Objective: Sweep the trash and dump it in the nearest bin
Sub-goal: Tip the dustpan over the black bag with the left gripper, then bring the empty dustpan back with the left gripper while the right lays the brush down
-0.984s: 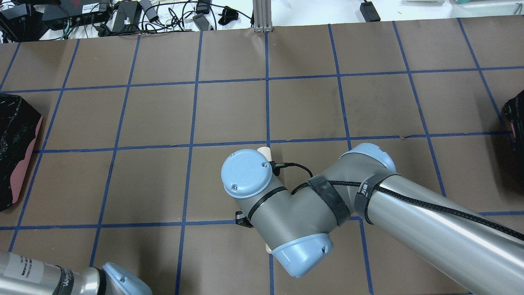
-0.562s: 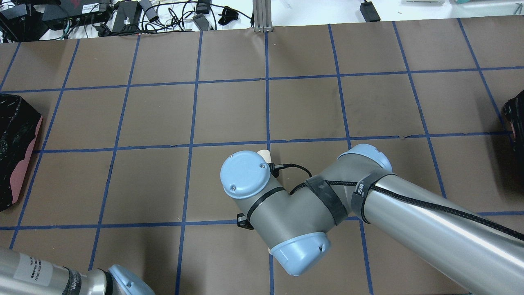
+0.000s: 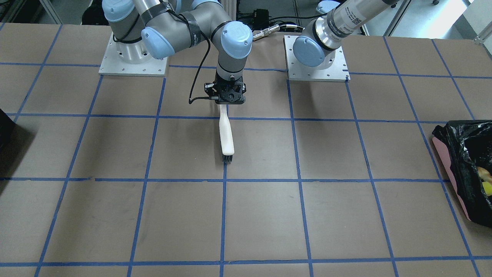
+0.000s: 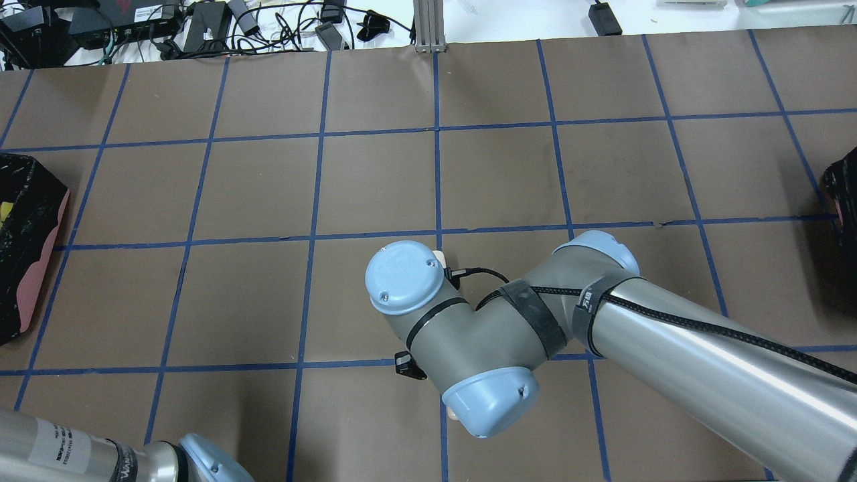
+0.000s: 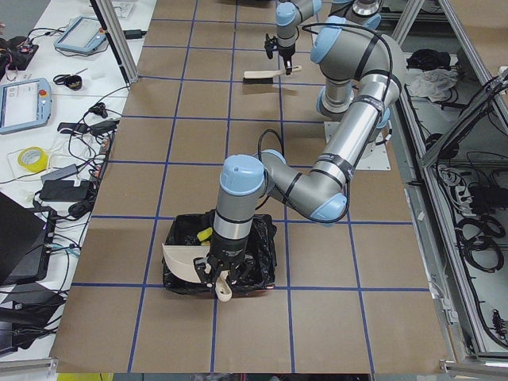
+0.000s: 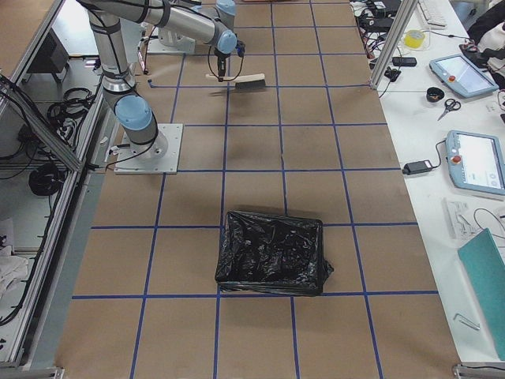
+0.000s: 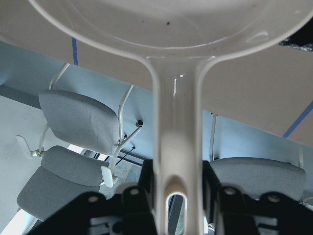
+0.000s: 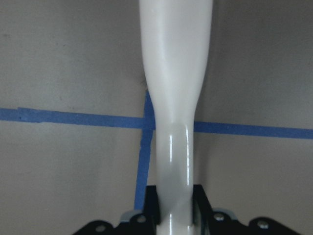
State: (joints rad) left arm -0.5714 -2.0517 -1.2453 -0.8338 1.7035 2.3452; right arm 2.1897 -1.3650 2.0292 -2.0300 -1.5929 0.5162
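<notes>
Exterior left view has the left gripper point(image 5: 220, 276) clenched on the handle of a white dustpan point(image 5: 181, 262), held at the rim of the bin point(image 5: 266, 254). The bin is a pink-sided box lined with crinkly, glossy black plastic, at the left end of the counter point(image 5: 317, 333). The trash point(image 3: 485, 184) lies inside the bag, where a yellow block and a golden-brown bit show. The right gripper point(image 3: 227, 103) grasps a white brush point(image 3: 226, 134), held level above the counter.

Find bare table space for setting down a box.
Bare: the squares either side of the brush, out to the bin and the black-bagged container. Crowded: beneath the right gripper, and at the bin, where the left gripper holds the dustpan.
</notes>
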